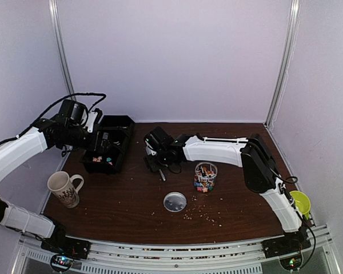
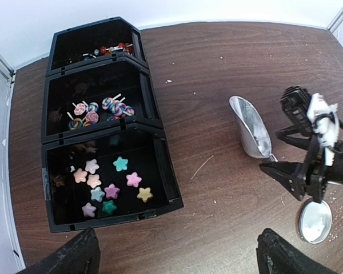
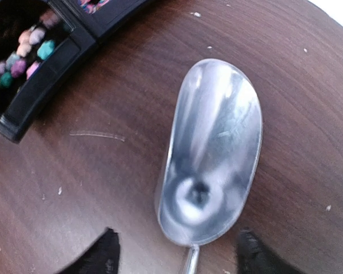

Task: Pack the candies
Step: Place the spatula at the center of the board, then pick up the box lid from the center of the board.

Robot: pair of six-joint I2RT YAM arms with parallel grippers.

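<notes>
**Three Bins of Sweets Waiting as the Jar Is Sitting Part-Filled**

At lower left of the top view a patterned mug (image 1: 64, 188) is standing idle. Just right of it, the left gripper (image 2: 178, 232) is hovering above a black three-bin tray (image 2: 166, 188), its fingers spread wide and carrying nothing. In the left wrist view the tray's upper bin is holding small reddish wrapped sweets, the middle bin swirled lollipops (image 2: 100, 108), and the lower bin about a dozen star-shaped candies (image 2: 106, 188).

Moving toward centre, an empty metal scoop (image 3: 211, 154) is lying on the wooden table (image 1: 126, 200). The right gripper (image 3: 178, 242) is poised over its handle end with the jaws apart and clamping nothing. Further right, a round lid (image 1: 175, 201) is lying beside a clear jar (image 1: 206, 168) that is already holding a mix of coloured sweets, with pale crumbs (image 1: 203, 212) scattered below it.

Packing is looking partly done: sweets are sitting in the jar, but plenty are waiting in the tray and the lid is off.
</notes>
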